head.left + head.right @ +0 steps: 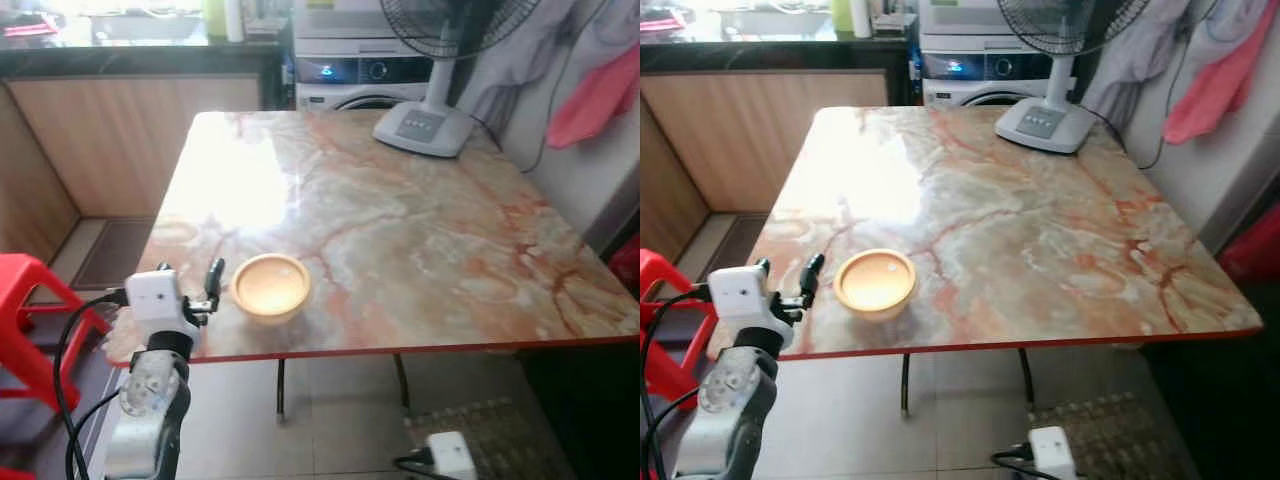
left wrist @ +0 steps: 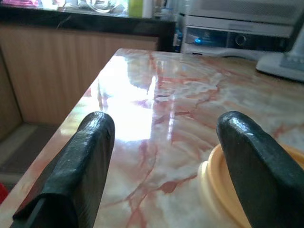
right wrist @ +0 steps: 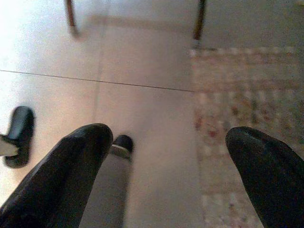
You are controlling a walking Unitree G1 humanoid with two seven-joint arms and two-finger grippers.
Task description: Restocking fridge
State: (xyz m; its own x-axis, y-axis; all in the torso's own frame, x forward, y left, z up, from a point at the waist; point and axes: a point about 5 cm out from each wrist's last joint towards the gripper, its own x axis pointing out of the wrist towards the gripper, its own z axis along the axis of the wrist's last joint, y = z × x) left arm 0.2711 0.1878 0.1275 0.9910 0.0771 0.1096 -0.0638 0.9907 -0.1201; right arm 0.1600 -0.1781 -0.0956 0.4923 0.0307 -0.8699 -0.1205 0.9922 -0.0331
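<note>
A shallow orange bowl [image 1: 270,285] sits near the front left corner of the marble table [image 1: 420,240]. My left gripper [image 1: 190,275] is held level just left of the bowl, at the table's front edge. It is open with nothing between its fingers. In the left wrist view the bowl's rim [image 2: 213,183] lies beside the inner face of one finger [image 2: 251,166], and I cannot tell whether they touch. My right gripper [image 3: 166,137] hangs low beside the table, open and empty, pointing at the tiled floor.
A white standing fan [image 1: 425,125] rests on the table's far right corner. A washing machine [image 1: 365,75] stands behind the table, and clothes [image 1: 600,95] hang at the right wall. A red stool [image 1: 25,300] is on my left. A mat [image 1: 480,430] lies under the table's front.
</note>
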